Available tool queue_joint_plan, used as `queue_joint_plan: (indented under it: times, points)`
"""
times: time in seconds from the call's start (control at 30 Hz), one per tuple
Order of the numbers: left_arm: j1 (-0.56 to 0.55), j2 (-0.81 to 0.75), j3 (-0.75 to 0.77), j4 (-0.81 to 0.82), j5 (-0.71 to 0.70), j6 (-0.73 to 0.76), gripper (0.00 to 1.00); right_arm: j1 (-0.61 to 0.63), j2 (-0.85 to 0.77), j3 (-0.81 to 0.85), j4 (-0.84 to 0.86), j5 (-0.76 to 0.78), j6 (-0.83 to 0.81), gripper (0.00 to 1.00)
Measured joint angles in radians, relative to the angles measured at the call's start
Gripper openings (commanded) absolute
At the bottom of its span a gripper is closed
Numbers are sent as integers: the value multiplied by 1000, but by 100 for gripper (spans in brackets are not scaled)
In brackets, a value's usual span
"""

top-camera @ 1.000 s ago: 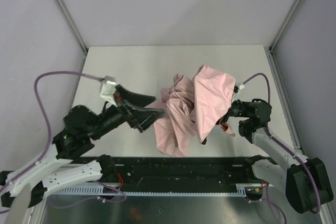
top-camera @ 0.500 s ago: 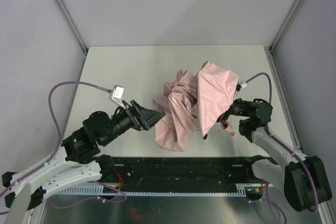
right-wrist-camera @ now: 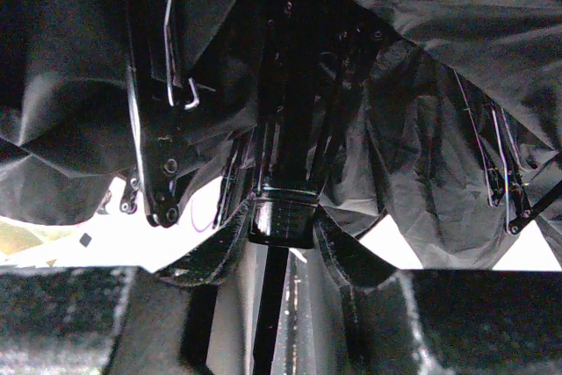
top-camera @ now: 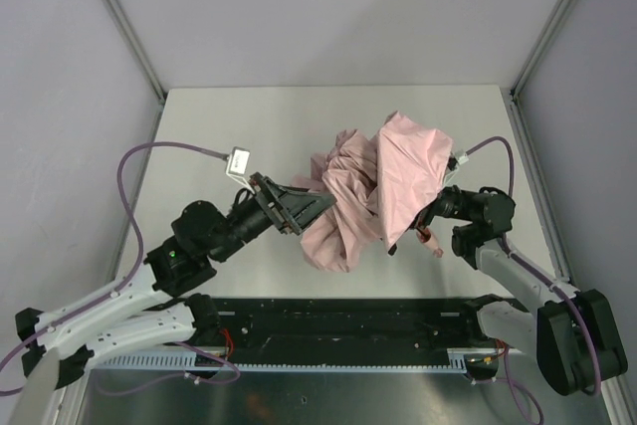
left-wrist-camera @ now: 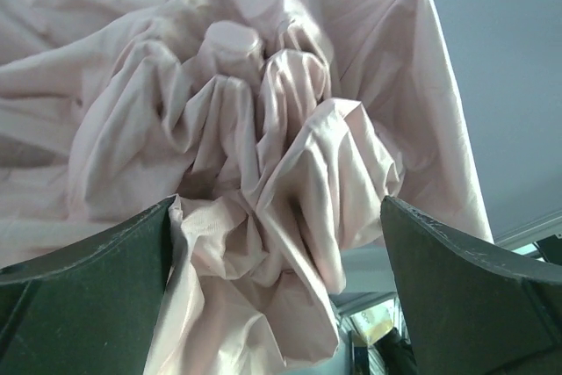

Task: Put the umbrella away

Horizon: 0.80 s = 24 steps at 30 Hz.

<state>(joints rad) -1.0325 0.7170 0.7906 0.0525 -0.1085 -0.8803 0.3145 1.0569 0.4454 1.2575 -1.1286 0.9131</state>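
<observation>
My left arm has swung in toward the middle since a second ago, and my left fingers (top-camera: 304, 208) now meet the bunched edge of the umbrella (top-camera: 398, 171). They stand spread apart, with a fold of pink fabric pushed between them but not pinched. My right fingers (right-wrist-camera: 211, 250) are clamped around the black shaft (right-wrist-camera: 281, 164) at its collar, under the canopy. The umbrella hangs half collapsed, right of centre above the desk (top-camera: 229, 126), one panel draped over my right fingers.
</observation>
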Motion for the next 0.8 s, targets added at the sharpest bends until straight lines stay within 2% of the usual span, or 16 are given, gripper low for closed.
queue_joint_plan:
  times: [0.2,0.53,0.8]
  points:
    - [2,102,28,109,18,25,99,24,-15,-3,-24,7,-18,0]
    - [3,167,82,149,-31,61,99,70,-73,-5,-129,31,-94,0]
    - [3,220,111,164,-46,61,99,138,-136,14,-372,78,-251,0]
